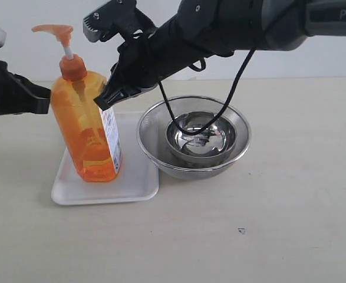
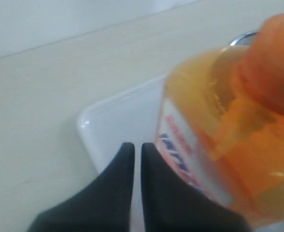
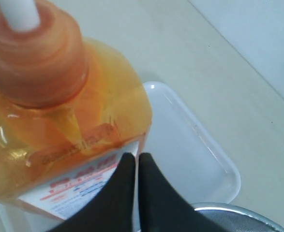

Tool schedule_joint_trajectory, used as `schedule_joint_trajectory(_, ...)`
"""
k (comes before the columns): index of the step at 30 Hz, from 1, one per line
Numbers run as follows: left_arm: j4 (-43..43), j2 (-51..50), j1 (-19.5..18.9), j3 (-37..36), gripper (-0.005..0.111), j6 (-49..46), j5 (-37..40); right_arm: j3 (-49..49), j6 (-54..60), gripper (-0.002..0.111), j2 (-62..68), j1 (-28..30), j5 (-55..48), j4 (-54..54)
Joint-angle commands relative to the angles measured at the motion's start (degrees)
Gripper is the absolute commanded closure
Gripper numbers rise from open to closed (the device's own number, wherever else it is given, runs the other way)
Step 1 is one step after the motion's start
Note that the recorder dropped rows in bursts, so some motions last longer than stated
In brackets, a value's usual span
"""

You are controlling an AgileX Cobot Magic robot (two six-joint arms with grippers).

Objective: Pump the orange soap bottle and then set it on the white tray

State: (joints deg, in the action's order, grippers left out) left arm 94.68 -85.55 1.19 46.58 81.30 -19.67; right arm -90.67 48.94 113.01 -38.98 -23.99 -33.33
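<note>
The orange soap bottle stands upright on the white tray, its pump head raised on the white stem. My left gripper is shut with nothing between its fingers, its tips right at the bottle's left side below the shoulder. In the left wrist view that gripper points at the tray beside the bottle's label. My right gripper is shut and empty too, its tips against the bottle's right shoulder. The right wrist view shows the right gripper at the label's edge of the bottle, over the tray.
A round steel mesh bowl with a smaller steel bowl inside stands right next to the tray. A black cable from the right arm hangs down into it. Bare table spreads in front and to the right.
</note>
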Motion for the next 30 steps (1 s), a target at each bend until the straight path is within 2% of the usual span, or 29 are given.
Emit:
schedule_joint_trajectory(1,5.27,7.54,0.00,-0.20,0.102,6.06,4.31,0.24,-2.16,0.108,-2.27,2.08,0.48,2.61)
schedule_joint_trajectory(4,5.27,14.87,0.00,-0.36,0.102,11.97,4.54,0.24,-7.19,0.108,-6.49,4.87,-3.31,7.03)
schedule_joint_trajectory(9,5.27,29.75,0.00,-5.91,0.102,13.34,8.90,0.24,-14.93,0.108,-14.47,7.37,-14.86,20.16)
schedule_joint_trajectory(13,5.27,41.98,0.00,-13.77,0.102,18.91,13.50,0.24,-15.65,0.108,-19.83,7.72,-21.56,19.89)
schedule_joint_trajectory(17,5.27,53.18,0.00,-20.36,0.102,21.81,13.38,3.21,-17.07,0.108,-26.17,7.72,-23.86,17.72)
schedule_joint_trajectory(22,5.27,62.24,0.00,-26.20,0.102,24.28,13.25,14.09,-17.70,0.108,-35.05,7.72,-19.83,15.08)
schedule_joint_trajectory(30,5.27,66.63,0.00,-29.47,0.102,24.57,10.63,39.63,-18.07,0.108,-51.25,7.72,0.80,9.72)
